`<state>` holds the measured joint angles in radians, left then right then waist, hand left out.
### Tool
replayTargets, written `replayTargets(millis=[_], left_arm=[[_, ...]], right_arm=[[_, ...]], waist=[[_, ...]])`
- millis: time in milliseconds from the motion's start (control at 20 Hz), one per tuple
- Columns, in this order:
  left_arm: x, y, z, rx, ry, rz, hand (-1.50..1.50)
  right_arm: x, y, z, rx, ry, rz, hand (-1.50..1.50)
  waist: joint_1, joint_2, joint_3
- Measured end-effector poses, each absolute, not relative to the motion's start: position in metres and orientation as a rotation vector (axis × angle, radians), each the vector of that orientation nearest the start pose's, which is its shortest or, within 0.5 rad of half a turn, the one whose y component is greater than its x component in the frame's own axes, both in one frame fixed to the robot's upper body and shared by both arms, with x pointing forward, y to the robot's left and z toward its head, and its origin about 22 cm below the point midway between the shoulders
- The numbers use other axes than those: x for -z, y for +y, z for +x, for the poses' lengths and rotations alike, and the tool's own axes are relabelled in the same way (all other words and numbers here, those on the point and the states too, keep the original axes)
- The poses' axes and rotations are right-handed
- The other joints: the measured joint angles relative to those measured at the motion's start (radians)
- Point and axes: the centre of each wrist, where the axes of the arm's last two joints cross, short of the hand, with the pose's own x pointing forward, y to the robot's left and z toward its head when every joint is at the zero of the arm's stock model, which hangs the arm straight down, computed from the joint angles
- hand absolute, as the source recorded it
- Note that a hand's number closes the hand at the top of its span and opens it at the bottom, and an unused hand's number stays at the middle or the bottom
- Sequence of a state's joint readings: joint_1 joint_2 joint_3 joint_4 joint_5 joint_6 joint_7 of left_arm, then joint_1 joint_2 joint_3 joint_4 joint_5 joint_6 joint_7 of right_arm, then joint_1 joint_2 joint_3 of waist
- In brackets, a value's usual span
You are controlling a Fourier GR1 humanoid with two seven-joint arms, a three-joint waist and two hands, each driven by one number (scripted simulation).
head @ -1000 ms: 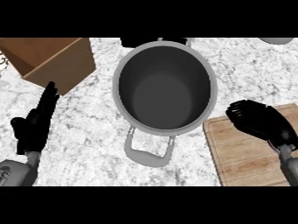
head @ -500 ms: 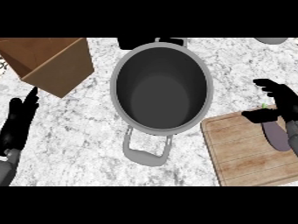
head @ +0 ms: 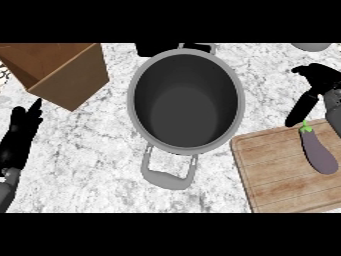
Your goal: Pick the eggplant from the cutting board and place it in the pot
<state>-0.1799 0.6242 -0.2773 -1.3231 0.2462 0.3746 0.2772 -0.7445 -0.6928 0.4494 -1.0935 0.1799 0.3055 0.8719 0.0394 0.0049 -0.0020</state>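
Grey pot (head: 185, 97) bare inside, eggplant (head: 320, 152) on cutting board (head: 276, 175)

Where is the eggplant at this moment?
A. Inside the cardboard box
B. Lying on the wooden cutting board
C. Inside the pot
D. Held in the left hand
B. The eggplant lies on the cutting board at the right, beside the pot, whose inside shows nothing; the right hand is above it with straight fingers and does not hold it.
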Motion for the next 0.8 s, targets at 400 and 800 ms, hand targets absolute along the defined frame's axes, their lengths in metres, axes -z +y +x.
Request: replayTargets(millis=[400,800], left_arm=[[-0.028,0.32,0.28,0.142,-1.182,0.499,0.0],[-0.025,0.324,0.276,0.132,-1.172,0.509,0.0]], right_arm=[[-0.152,-0.269,0.42,-1.051,-0.359,-0.695,-1.5],[-0.14,-0.265,0.44,-1.086,-0.202,-0.576,-1.5]], waist=[[0.009,0.004,0.0],[-0.004,0.0,0.0]])
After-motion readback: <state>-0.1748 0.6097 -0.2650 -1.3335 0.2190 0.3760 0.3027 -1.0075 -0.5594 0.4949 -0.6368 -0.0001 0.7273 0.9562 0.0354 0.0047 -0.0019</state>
